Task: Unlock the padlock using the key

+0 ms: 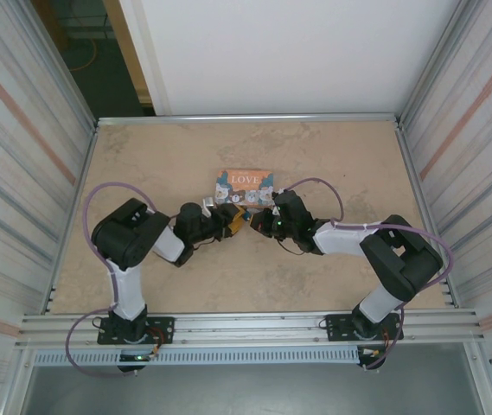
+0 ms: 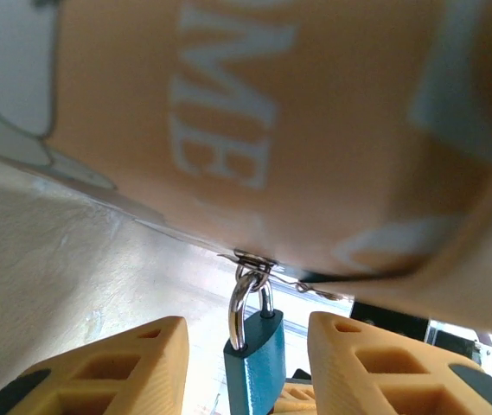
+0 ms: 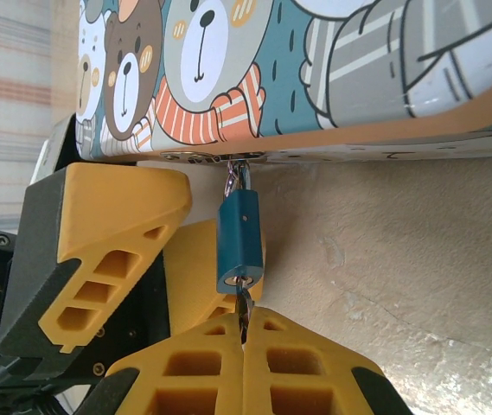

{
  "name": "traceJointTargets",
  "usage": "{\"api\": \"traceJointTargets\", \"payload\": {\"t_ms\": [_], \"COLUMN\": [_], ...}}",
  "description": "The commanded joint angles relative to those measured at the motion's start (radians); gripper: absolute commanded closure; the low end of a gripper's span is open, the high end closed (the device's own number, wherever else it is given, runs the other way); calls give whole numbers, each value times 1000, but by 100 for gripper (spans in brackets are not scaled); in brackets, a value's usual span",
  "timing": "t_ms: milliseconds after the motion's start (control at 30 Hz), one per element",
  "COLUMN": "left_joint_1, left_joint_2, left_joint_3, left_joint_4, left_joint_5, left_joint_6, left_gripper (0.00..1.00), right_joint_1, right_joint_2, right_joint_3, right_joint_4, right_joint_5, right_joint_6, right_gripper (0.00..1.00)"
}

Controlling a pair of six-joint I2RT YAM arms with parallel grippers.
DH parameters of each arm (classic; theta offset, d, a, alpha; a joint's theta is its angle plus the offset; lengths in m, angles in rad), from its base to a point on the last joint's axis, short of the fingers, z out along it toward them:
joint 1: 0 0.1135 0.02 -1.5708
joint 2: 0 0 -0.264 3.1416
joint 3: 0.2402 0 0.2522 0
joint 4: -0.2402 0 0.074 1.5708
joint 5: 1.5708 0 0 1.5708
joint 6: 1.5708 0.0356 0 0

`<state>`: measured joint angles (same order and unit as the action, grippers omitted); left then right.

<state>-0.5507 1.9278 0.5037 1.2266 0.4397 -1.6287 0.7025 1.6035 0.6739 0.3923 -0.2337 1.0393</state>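
The small teal padlock (image 3: 239, 242) hangs by its metal loop from the clasp of the "LOVE" bear tin (image 3: 315, 69). My right gripper (image 3: 244, 316) is shut on the key (image 3: 244, 303), and the key's tip sits in the keyhole at the lock's bottom end. In the left wrist view the padlock (image 2: 258, 359) stands between the yellow fingers (image 2: 116, 367) of my left gripper (image 2: 244, 333), which is open, with a gap on each side of the lock body. From above, both grippers (image 1: 228, 220) (image 1: 260, 221) meet just in front of the tin (image 1: 244, 180).
The tin lies near the middle of the beige table (image 1: 332, 156). Metal rails and corrugated walls (image 1: 462, 130) bound the table on the left, right and back. The left gripper's yellow finger (image 3: 116, 216) stands close beside the padlock in the right wrist view.
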Motion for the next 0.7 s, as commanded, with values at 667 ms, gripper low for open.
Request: {"api": "traceJointTargets", "payload": {"t_ms": [667], "left_joint_1": [-26], "left_joint_2": [65], "left_joint_3": [61], "left_joint_4": [33], "left_joint_5": [-34], "left_joint_6": [-46], "left_gripper": [75], "right_joint_1": [6], "right_joint_2": [-14], "right_joint_3": [-7], "right_joint_4": [140], "right_joint_5": [-16], "right_joint_6": [87], "right_gripper": [100]}}
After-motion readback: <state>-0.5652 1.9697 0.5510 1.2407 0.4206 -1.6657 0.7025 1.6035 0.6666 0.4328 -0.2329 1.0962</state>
